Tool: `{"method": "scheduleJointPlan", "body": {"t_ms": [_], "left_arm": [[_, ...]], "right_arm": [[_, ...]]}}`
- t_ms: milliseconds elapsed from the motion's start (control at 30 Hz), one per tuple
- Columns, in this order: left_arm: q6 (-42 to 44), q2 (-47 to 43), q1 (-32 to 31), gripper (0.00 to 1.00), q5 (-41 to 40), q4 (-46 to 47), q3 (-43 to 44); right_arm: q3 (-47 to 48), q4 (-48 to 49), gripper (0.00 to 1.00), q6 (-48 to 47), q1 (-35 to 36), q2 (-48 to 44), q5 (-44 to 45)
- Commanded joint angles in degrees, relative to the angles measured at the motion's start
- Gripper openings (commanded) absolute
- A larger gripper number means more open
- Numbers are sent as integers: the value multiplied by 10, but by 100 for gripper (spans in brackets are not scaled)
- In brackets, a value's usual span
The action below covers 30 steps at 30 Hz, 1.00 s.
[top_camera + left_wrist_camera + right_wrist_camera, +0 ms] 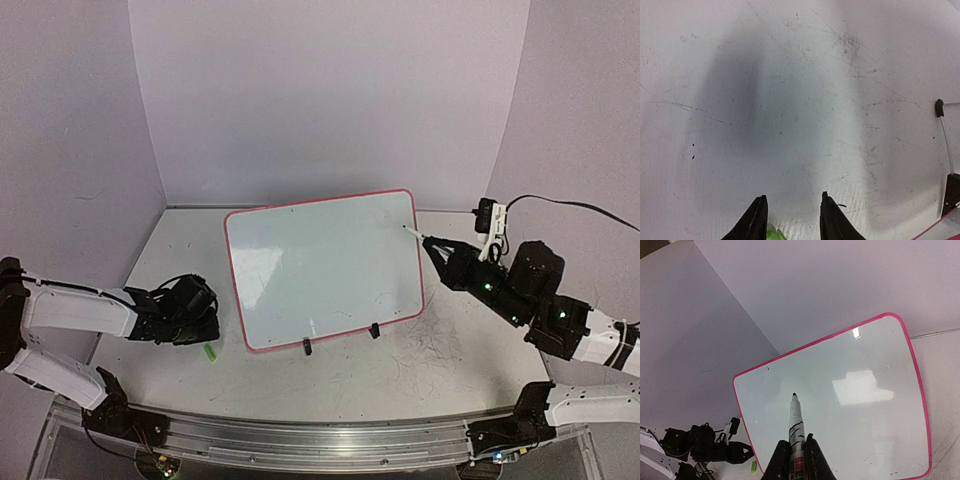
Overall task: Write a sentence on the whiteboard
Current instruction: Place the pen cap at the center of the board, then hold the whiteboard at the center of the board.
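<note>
Two pincers: right pincer (796, 442) clamps a slim white marker pen (795, 415) mid-barrel; left pincer (793, 196) part-open, empty. Light, rigid pink-rimmed white whiteboard (320, 265) likely slides under pressure.

Left jaws apart, right jaws clamped.

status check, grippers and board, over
Left gripper open, small green object by it. Right gripper shut on marker. Whiteboard unwritten. Nothing in the way.
</note>
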Motion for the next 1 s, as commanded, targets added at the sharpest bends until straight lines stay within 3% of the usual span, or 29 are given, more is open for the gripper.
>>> {"method": "scheduleJointPlan", "body": {"t_ms": [0, 267, 367, 500, 700, 833, 967], "left_arm": [[12, -25, 3, 40, 0, -14, 27], [16, -65, 7, 44, -17, -70, 55], [22, -97, 17, 52, -20, -102, 66], [50, -160, 72, 62, 32, -136, 76], [95, -230, 125, 73, 26, -228, 137], [134, -225, 168, 79, 61, -241, 185], [192, -196, 253, 86, 137, -231, 243]], "right_arm": [[-16, 32, 0, 22, 1, -13, 22], [-9, 32, 0, -13, 2, 4, 9], [-13, 33, 0, -13, 2, -2, 18], [-25, 31, 0, -4, 1, -27, 52], [9, -10, 0, -14, 1, -8, 55], [43, -51, 0, -34, 2, 29, 45], [90, -90, 0, -72, 2, 74, 22]]}}
